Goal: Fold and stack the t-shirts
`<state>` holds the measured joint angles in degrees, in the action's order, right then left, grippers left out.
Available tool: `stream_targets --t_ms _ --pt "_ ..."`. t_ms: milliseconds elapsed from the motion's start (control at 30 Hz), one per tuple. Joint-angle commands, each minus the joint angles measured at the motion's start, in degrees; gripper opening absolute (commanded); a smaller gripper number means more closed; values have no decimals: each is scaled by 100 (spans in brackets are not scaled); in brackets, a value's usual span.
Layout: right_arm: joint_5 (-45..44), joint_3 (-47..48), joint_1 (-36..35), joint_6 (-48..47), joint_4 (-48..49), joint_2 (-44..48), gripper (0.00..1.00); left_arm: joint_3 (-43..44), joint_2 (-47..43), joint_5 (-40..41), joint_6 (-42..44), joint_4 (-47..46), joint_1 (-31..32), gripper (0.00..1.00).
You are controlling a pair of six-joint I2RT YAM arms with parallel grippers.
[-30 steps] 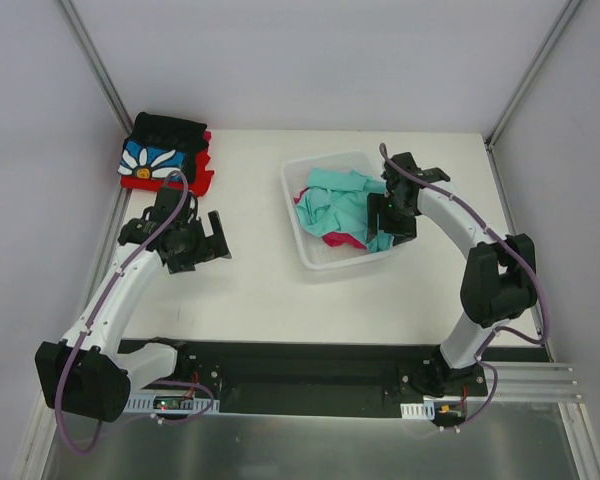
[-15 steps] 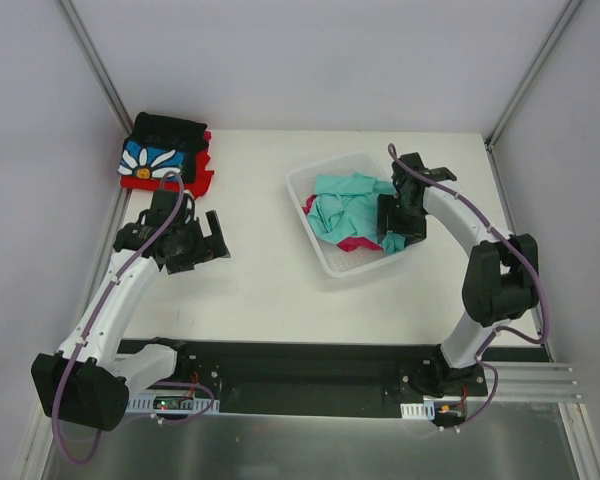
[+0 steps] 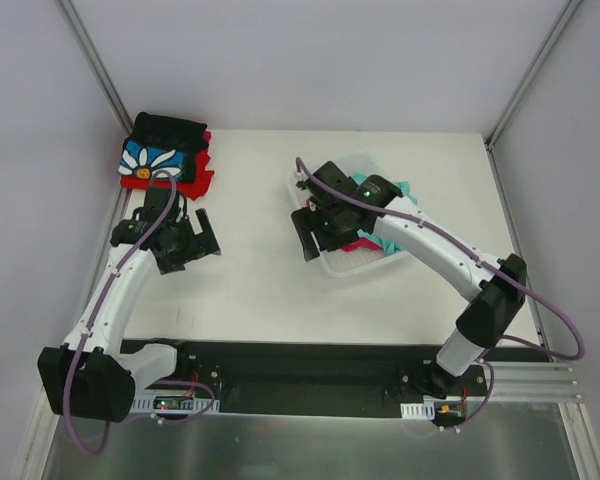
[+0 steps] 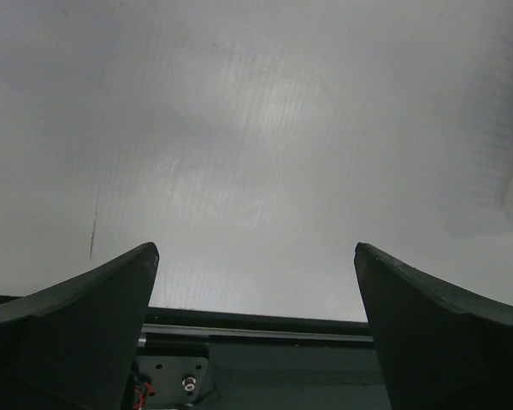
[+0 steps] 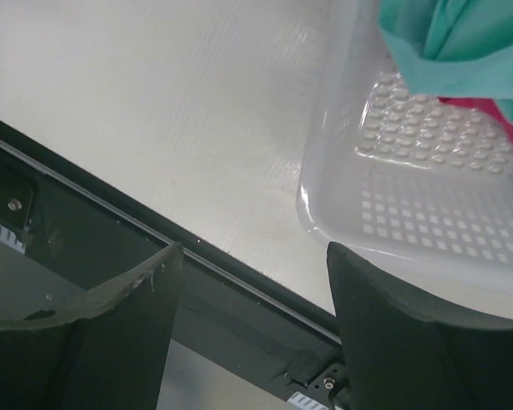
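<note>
A folded black t-shirt with a white daisy on blue (image 3: 158,152) lies on a red one (image 3: 195,180) at the table's back left corner. A mint-teal t-shirt (image 5: 449,38) and a magenta-pink one (image 5: 492,111) lie crumpled in the white lattice basket (image 5: 393,213). In the top view my right arm covers most of the basket (image 3: 378,262). My right gripper (image 3: 308,232) hangs open and empty just outside its left front corner (image 5: 252,290). In front of the stack my left gripper (image 3: 202,238) stands wide open over bare table (image 4: 256,256).
The black base rail (image 3: 300,365) runs along the near edge of the white table (image 3: 250,290). Grey walls with metal posts close in the back and both sides.
My right arm has swung left across the basket, and its gripper now sits beyond the left front corner. The basket shifted slightly. My left arm drew back a little.
</note>
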<state>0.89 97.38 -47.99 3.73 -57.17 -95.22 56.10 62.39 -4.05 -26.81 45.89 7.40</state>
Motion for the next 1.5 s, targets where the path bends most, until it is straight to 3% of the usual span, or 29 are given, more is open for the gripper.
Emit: stream_targets --t_ms 0,233,533,767,1233,1467 --pt "-27 -360 -342 322 -15 -242 71 174 177 -218 96 157 -684 99" --pt "227 -414 -615 488 504 -1006 71 121 238 -421 176 210 -1091 99" --pt "352 992 -686 410 400 -2464 70 95 186 -535 255 263 -1109 99" --pt "448 1441 -186 278 277 -2897 70 130 28 -526 281 377 -1118 99" --pt "509 1186 1019 -118 224 -2914 70 156 -78 -614 273 430 -1118 99" --pt "588 2187 1783 -302 -162 -3493 69 156 -139 -623 325 491 -1118 99"
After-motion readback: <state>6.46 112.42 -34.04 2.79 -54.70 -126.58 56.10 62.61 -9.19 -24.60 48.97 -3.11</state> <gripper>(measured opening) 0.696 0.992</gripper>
